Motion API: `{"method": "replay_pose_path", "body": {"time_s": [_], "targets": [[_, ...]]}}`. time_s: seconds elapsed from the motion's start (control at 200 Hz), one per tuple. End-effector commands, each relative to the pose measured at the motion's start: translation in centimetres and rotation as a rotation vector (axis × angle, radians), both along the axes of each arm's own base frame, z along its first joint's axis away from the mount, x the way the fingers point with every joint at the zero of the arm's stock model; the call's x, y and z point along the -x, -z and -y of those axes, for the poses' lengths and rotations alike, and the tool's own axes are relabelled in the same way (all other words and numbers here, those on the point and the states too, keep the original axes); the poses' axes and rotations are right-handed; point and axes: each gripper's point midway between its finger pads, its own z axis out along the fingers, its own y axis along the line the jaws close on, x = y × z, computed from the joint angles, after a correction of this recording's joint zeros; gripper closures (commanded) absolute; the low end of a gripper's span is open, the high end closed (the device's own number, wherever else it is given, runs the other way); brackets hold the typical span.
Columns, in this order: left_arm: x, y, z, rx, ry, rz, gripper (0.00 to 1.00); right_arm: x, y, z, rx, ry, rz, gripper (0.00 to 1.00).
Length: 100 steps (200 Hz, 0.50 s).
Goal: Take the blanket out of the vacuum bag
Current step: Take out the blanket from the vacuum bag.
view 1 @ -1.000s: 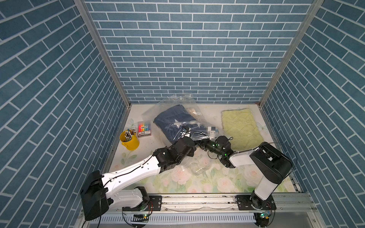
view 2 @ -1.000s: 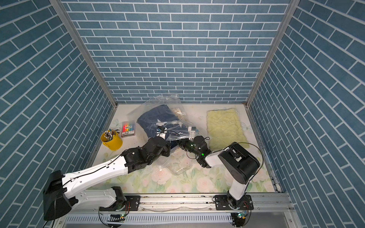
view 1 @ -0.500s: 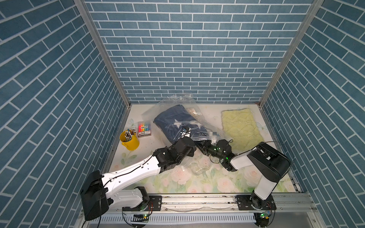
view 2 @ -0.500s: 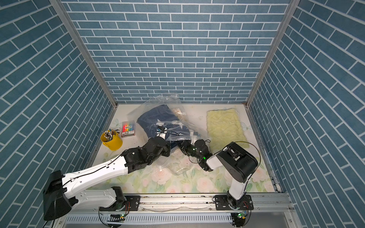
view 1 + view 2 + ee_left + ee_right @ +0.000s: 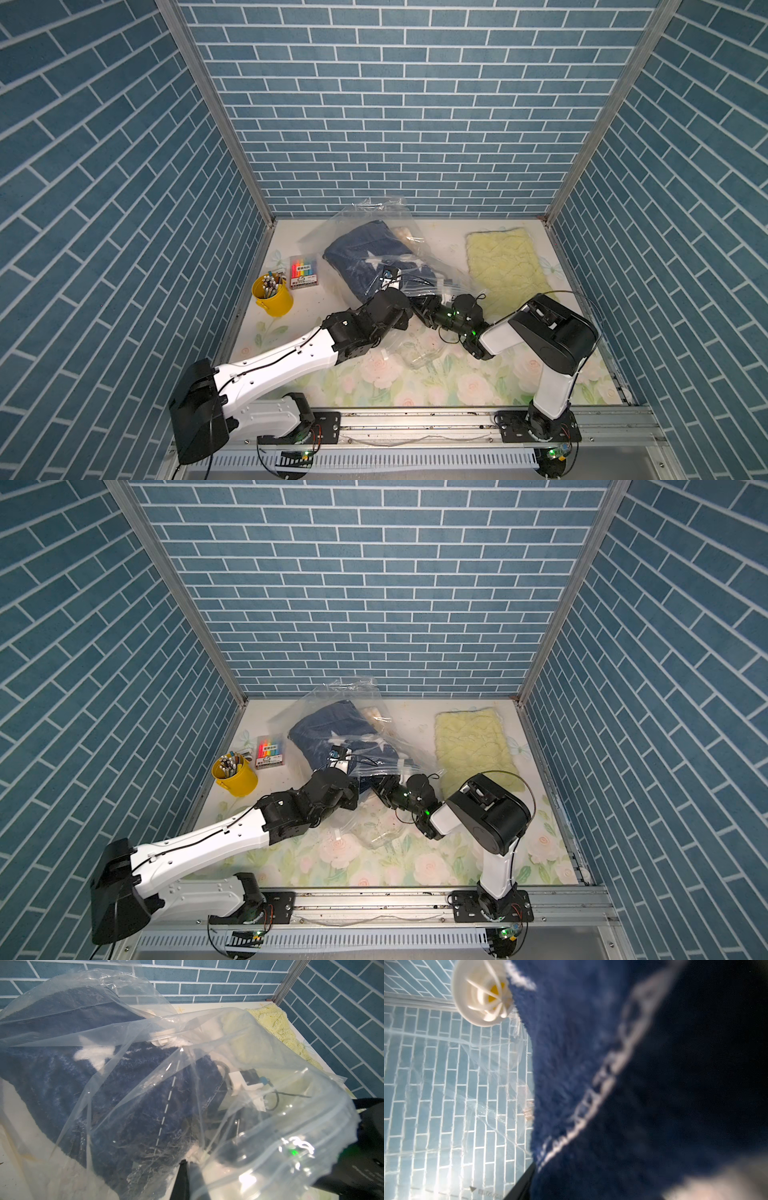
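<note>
Blue brick-patterned walls (image 5: 395, 104) box in a floral tabletop (image 5: 374, 386). The largest thing on it is the vacuum bag (image 5: 370, 214), a crinkled clear sack sprawled from the far middle toward the near centre. Inside it, toward the far left, we see the blanket (image 5: 361, 253), folded navy fleece with white markings. It lies wholly under the film in both top views, so we judge that no part of it is out yet. A pale yellow towel (image 5: 505, 266) lies flat at the far right, beside the bag and, we think, no part of the job. Our left tool (image 5: 184, 1164) is clenched on a fold of the bag's film by the mouth, with creases fanning from its tips. We read that as lifting the opening and anchoring the bag so the cloth can slide free. Our right tool (image 5: 420, 306) sits inside that mouth, up against the navy pile. Whether its jaws are spread or closed on cloth we cannot tell. At the left edge stands a yellow cup (image 5: 272, 293) of pens, with a marker pack (image 5: 304, 272) just beside it, both out of the way. Smallest is the round white valve cap (image 5: 481, 991), seen from within the bag next to the blanket's edge.
</note>
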Motion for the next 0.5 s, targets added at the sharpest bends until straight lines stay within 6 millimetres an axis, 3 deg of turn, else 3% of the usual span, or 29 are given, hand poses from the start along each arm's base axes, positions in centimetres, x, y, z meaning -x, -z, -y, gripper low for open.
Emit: {"method": "replay_pose_path", "body": {"time_s": [0.0, 0.245, 0.495], "targets": [[0.0, -0.1, -0.2, -0.007, -0.008, 0.009, 1.0, -0.6, -1.5, -0.9, -0.053, -0.015, 0.028, 0.44], [0.2, 0.3, -0.6, -0.007, -0.013, 0.007, 1.0, -0.1, -2.9, -0.5, -0.068, -0.018, 0.058, 0.58], [0.0, 0.2, -0.4, -0.008, -0.012, 0.008, 1.0, -0.7, -4.4, -1.0, -0.027, -0.029, 0.121, 0.62]]}}
